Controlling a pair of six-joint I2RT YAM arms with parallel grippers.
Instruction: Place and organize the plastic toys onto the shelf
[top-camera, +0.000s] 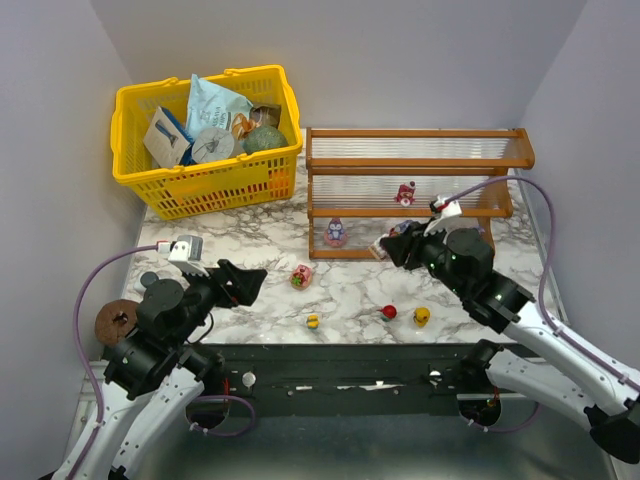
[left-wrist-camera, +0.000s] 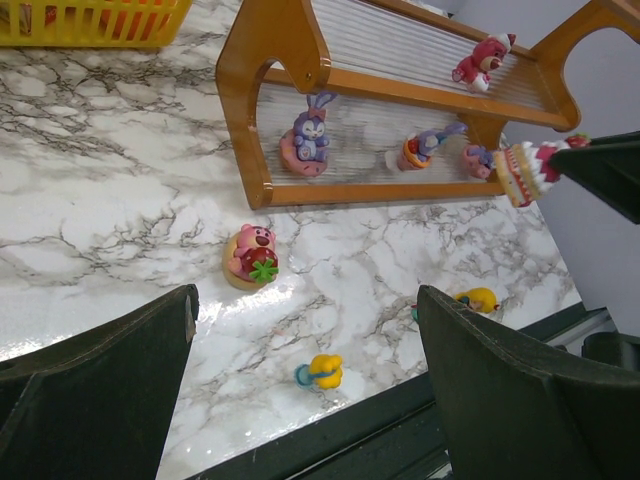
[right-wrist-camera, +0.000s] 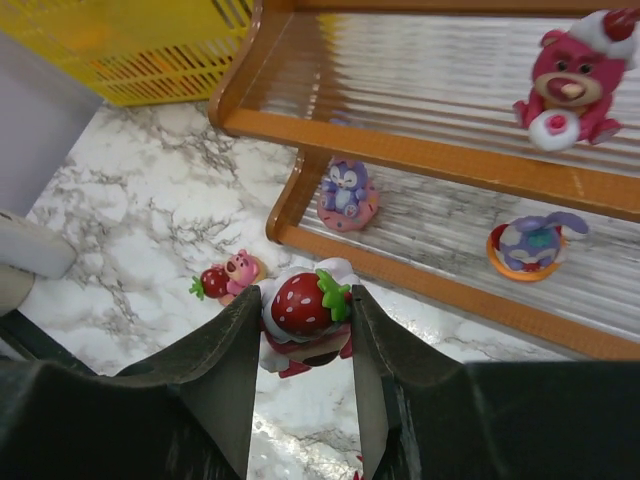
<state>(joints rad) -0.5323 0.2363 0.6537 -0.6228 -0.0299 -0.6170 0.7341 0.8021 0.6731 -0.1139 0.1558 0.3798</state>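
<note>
While gripping the strawberry-topped toy (right-wrist-camera: 300, 305) by its sides, hovers just in front of the shelf's (right-wrist-camera: 420, 150) lowest tier, near the purple rabbit toy (right-wrist-camera: 347, 190). Looks like the placing step; calls next for reaching over the front rail, lowering onto bare ribbed plastic, then letting go. Holds with the right hand (right-wrist-camera: 305, 322) partly closed, clamped on that toy. Shows the left hand (top-camera: 250, 282) spread wide and empty above the surface (top-camera: 260, 240), near four loose toys (top-camera: 302, 277).

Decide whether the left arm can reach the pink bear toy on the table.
Probably yes: the left gripper stands open, and the pink bear toy lies on bare marble ahead, nothing between.
</note>
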